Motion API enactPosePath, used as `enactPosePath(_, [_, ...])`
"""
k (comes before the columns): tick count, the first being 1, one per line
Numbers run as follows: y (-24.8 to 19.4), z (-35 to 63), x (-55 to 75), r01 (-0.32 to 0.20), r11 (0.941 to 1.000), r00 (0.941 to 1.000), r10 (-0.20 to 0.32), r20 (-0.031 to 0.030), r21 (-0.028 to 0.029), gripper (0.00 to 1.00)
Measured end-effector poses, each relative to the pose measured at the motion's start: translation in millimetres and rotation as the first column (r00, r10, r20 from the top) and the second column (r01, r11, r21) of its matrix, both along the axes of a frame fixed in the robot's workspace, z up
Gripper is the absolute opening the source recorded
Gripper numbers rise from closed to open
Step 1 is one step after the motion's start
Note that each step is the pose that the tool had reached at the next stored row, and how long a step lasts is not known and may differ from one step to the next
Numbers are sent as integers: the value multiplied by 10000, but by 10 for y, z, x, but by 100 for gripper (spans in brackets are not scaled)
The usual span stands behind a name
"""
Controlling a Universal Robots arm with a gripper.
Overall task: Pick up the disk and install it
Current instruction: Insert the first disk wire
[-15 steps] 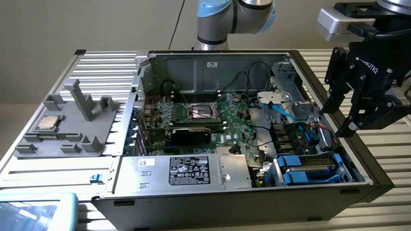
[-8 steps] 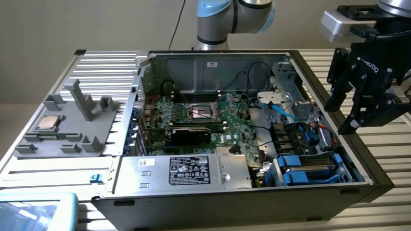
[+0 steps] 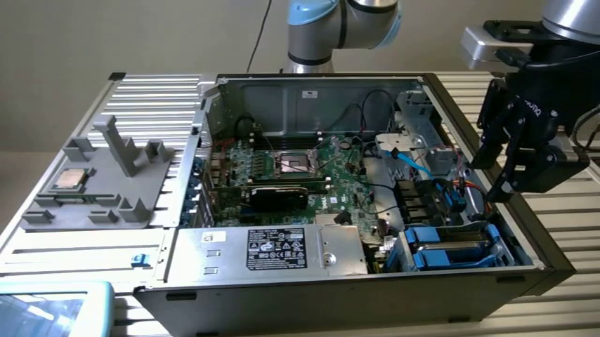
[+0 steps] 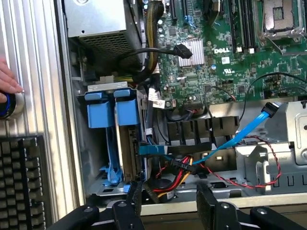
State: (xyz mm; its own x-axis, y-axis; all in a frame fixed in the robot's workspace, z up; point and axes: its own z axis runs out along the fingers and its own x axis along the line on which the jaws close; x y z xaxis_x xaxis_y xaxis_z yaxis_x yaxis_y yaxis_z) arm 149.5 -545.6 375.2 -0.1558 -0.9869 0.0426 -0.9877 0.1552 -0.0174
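Note:
The disk sits in the drive bay at the front corner of the open computer case, on the exterior view's right. It is a grey metal body between blue carrier rails. In the wrist view its blue rail ends stand side by side in the bay, with the thin edge of the drive between them. My gripper hangs above the case's right wall, beside the bay and clear of the disk. It is open and holds nothing. Its black fingertips frame the case edge, with the bay just beyond them.
The motherboard, a power supply box with a black label and loose blue and red cables crowd the case. A grey fixture with a small silver chip lies at the exterior view's left. A hand and keyboard sit beside the case.

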Motion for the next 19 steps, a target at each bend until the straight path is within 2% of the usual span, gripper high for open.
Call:
enactPosePath(2, [1, -11, 0, 229, 9997, 9997, -229, 22, 1, 58])
enactPosePath(5, [12, -37, -15, 369, 9993, 9993, -369, 93, 8, 58])
enactPosePath(11, [73, -129, -140, 457, 9990, 9989, -457, 116, 9, 58])
enactPosePath(15, [105, -153, -162, 559, 9984, 9981, -559, 250, 19, 58])
enactPosePath(19, [106, -189, -161, 1006, 9949, 9945, -1007, 282, 22, 58])
